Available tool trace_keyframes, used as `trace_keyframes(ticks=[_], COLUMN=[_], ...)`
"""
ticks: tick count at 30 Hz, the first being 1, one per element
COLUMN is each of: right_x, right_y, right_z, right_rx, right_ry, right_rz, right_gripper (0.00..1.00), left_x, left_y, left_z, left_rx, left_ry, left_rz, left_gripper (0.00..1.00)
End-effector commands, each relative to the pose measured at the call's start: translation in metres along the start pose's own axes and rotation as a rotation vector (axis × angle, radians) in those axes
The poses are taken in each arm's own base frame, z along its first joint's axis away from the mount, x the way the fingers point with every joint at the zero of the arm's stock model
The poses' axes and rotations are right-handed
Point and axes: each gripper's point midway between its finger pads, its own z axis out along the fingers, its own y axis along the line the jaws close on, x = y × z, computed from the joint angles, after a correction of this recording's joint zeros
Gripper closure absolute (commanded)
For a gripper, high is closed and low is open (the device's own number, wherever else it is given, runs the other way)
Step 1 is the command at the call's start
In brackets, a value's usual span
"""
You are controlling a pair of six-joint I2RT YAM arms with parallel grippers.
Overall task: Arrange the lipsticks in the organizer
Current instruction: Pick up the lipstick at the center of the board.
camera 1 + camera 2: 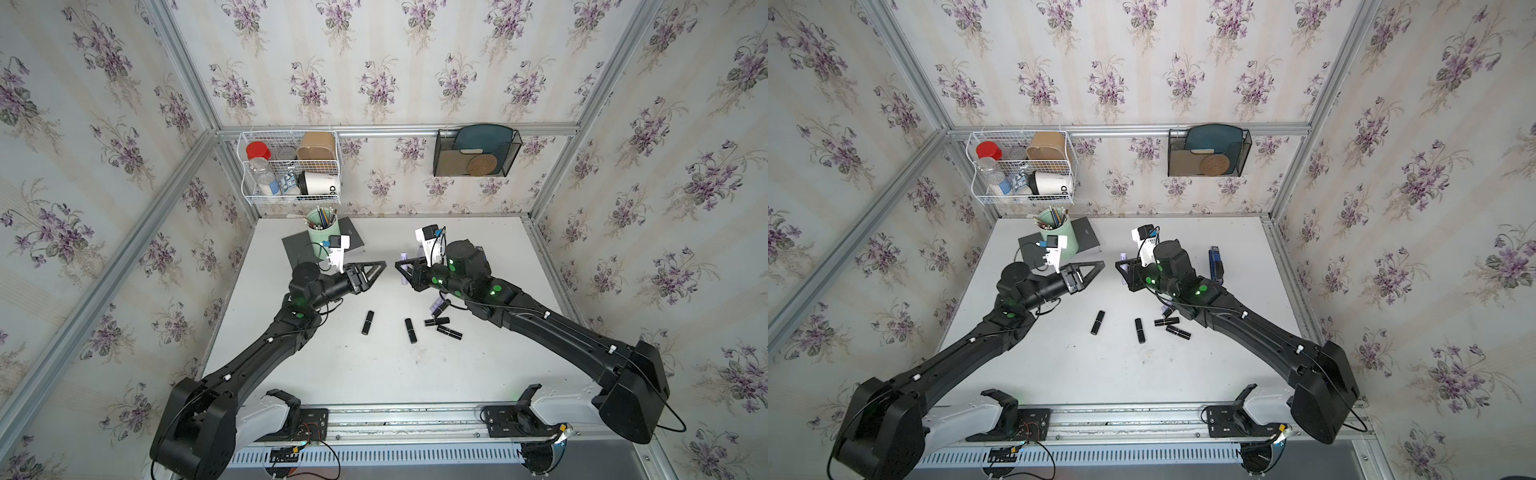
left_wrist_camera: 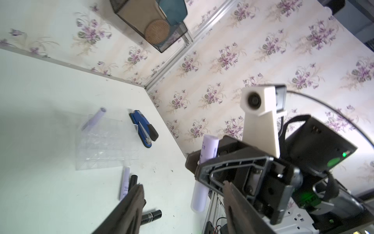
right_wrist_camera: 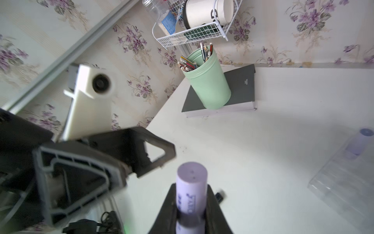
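My right gripper (image 3: pixel 191 195) is shut on a pale lilac lipstick (image 3: pixel 191 186), held upright above the table middle (image 1: pixel 404 270). My left gripper (image 2: pixel 182 202) faces it a short way off (image 1: pixel 380 266), open, with nothing between its fingers. The clear organizer (image 2: pixel 105 145) stands behind the right arm, with a lilac lipstick (image 2: pixel 97 117) upright in a far cell. Several black lipsticks lie loose on the table: one alone (image 1: pixel 368 322), another alone, and a group of three. Another lilac lipstick (image 1: pixel 436 306) lies partly under the right arm.
A blue stapler (image 1: pixel 1215 264) lies right of the organizer. A mint-green pen cup (image 1: pixel 322 235) stands on a dark notebook (image 1: pixel 297 247) at the back left. A white wire basket (image 1: pixel 291 166) and a black mesh holder (image 1: pixel 476 151) hang on the back wall.
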Motion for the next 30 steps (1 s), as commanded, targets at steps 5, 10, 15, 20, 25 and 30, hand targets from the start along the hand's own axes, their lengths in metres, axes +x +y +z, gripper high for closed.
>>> trace_keyframes(ticks=[5,10,15,20,25,30], right_x=[0.052,0.063,0.068,0.072,0.076,0.083], right_y=[0.006,0.018,0.022,0.024,0.027,0.03], right_z=[0.009,0.017,0.022,0.025,0.027,0.029], right_rx=[0.188,0.187,0.181,0.178,0.172,0.165], right_ry=[0.033,0.04,0.05,0.066,0.082,0.095], right_rz=[-0.641,-0.792,-0.832,-0.843,-0.856,-0.88], right_gripper=[0.89,0.91,0.91,0.92,0.92,0.92], left_x=[0.024,0.051,0.081,0.093,0.094,0.088], left_y=[-0.005,-0.002,0.013,0.015,0.017,0.019], left_z=[-0.012,-0.028,-0.032,-0.023,-0.016,-0.012], left_rx=[-0.1,-0.157,-0.21,-0.202,-0.196,-0.209], left_ry=[0.302,0.439,0.526,0.568,0.581,0.574], left_rz=[-0.12,-0.119,-0.139,-0.146,-0.147,-0.127], left_gripper=[0.38,0.33,0.32,0.34,0.36,0.42])
